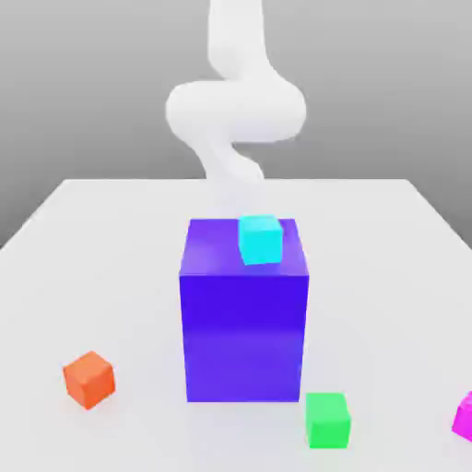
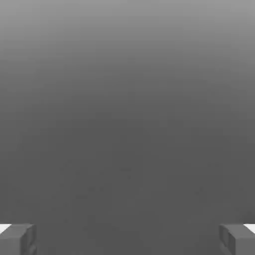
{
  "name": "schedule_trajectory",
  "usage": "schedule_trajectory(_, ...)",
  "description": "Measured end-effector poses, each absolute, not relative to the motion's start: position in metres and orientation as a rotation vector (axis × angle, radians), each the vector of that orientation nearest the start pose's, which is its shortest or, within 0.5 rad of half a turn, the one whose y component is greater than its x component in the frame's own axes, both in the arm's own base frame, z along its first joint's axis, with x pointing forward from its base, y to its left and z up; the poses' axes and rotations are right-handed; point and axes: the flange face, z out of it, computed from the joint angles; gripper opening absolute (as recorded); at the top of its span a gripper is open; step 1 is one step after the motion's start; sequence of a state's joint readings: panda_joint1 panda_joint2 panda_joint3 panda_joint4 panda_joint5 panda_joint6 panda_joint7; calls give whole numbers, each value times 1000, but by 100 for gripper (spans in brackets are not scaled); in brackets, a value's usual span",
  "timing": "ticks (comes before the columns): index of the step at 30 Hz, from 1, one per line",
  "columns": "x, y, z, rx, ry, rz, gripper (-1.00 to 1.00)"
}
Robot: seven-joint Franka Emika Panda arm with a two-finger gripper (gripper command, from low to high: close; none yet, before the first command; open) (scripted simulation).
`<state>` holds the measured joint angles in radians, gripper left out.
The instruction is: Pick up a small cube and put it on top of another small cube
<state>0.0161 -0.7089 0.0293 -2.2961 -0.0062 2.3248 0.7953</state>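
Outwardly, the exterior view showed a white table (image 1: 111, 230) with a tall blue block (image 1: 244, 318) near its middle and a cyan cube (image 1: 260, 239) resting on the block's top, toward that view's right. An orange cube (image 1: 89, 379) lay near the front on the exterior view's left, a green cube (image 1: 327, 419) sat just in front of the block's right corner, and the small magenta cube (image 1: 464, 416) sat at the near right, cut off by the frame edge. The white arm (image 1: 235, 111) rose behind the block, curled well above the table and apart from every cube. Reaching the magenta cube looked risky: a low, direct sweep could clip the tall block or nudge the green cube, and the cube sat far out on the table.

From the hand view, the gripper (image 2: 127, 239) stood released and empty, its two grey fingertips (image 2: 17, 239) wide apart against plain grey background.
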Motion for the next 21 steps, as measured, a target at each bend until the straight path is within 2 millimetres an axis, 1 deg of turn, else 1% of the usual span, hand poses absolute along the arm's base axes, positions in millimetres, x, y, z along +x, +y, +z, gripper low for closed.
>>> schedule_trajectory(2, 404, 40, 657, -2582, 944, -915, 0)
schedule_trajectory(5, 435, 70, 616, -2673, 876, -835, 0)
schedule_trajectory(8, 460, 101, 573, -2758, 799, -752, 0)
schedule_trajectory(11, 478, 133, 526, -2837, 715, -665, 0)
schedule_trajectory(14, 490, 166, 477, -2909, 623, -573, 0)
schedule_trajectory(16, 494, 188, 443, -2952, 559, -510, 0)
schedule_trajectory(20, 488, 240, 374, -3028, 395, -377, 0)
schedule_trajectory(21, 486, 249, 356, -3044, 365, -343, 0)
